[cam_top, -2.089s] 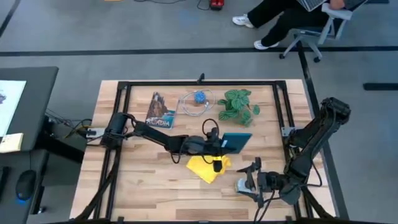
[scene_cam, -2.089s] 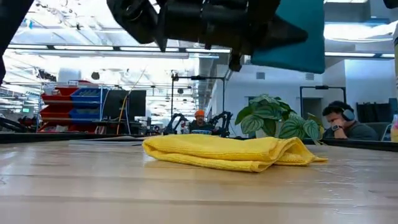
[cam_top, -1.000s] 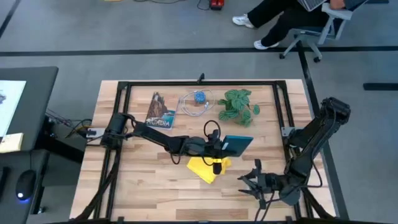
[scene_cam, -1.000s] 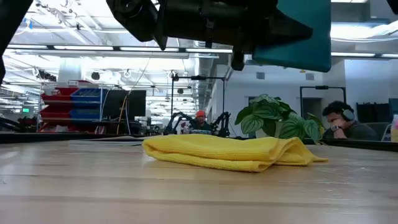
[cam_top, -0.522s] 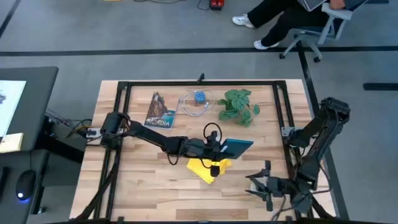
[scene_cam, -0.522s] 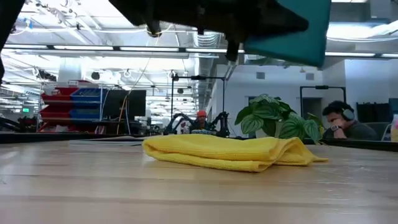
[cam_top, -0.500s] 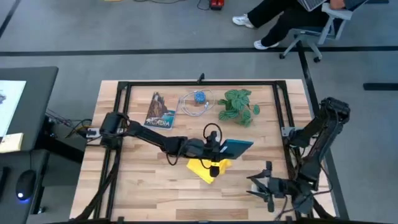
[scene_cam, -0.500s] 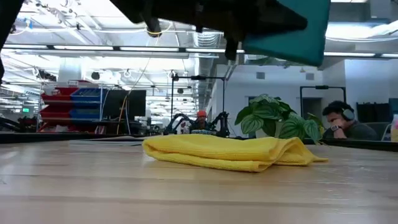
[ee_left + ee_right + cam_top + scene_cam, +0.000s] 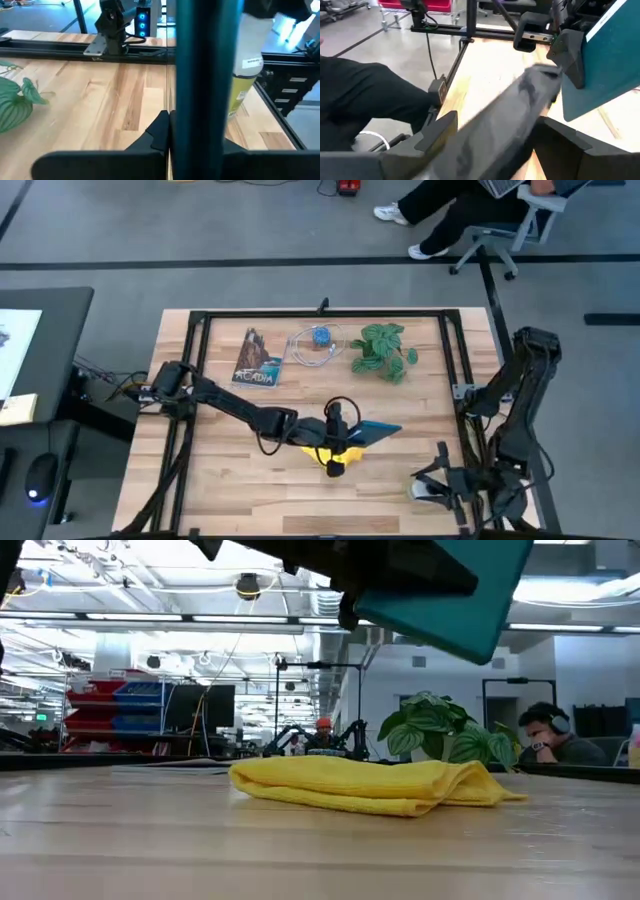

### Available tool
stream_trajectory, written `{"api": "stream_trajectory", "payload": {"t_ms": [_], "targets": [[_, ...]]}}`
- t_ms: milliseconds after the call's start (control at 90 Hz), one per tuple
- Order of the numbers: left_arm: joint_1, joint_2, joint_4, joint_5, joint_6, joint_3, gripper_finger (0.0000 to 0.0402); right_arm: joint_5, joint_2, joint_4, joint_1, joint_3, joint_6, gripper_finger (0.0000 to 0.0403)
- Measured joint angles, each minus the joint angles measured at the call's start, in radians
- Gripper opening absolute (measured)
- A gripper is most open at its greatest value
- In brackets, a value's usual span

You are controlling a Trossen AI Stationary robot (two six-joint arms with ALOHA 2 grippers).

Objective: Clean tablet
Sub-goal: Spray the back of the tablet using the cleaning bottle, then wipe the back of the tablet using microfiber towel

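The tablet (image 9: 372,430), showing a teal back, hangs above the table's middle with my left gripper (image 9: 343,430) shut on it. It is the slanted teal slab (image 9: 450,595) in the low view. The folded yellow cloth (image 9: 335,454) lies flat on the wood below it (image 9: 370,785). My right gripper (image 9: 440,482) is near the table's right front corner, shut on a white spray bottle (image 9: 245,70) with a yellow label. The right wrist view shows that bottle as a grey blur (image 9: 515,115), with the tablet (image 9: 607,65) farther off. My left gripper pinches the tablet's left end (image 9: 200,117) between its two fingers, coming level from the table's left. The tablet stands edge-on between the fingers, lifted clear and tilted above the cloth. My right gripper has the bottle's top between its two fingers.
At the back stand an "ACADIA" booklet (image 9: 257,358), a coiled white cable with a blue thing (image 9: 318,342) and a potted plant (image 9: 384,350). Black frame rails (image 9: 470,380) border the table. A person sits on a chair (image 9: 470,220) beyond the far edge.
My left gripper has drawn toward the table's near edge with the tablet, which has tipped so that its right end hangs lower over the cloth. My right gripper has gone toward the table's right edge with the bottle. The cloth has not moved.
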Motion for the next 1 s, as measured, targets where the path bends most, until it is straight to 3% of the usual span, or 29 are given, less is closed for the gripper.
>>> {"api": "stream_trajectory", "payload": {"t_ms": [289, 533, 767, 1000], "targets": [[0.0, 0.0, -0.028, 0.0, -0.015, 0.0, 0.0011, -0.004, -0.075, -0.08, -0.048, 0.0, 0.031, 0.023], [-0.001, 0.0, -0.197, -0.051, -0.014, 0.0, 0.0011, -0.025, -0.162, -0.11, -0.065, 0.0, 0.021, 0.0285], [-0.004, 0.0, -0.293, -0.101, -0.031, -0.008, 0.0011, -0.026, -0.163, -0.146, -0.056, 0.045, -0.051, 0.033], [-0.011, 0.0, -0.304, -0.117, -0.109, -0.084, 0.0011, -0.009, -0.162, -0.153, -0.065, 0.14, -0.207, 0.0335]]}}
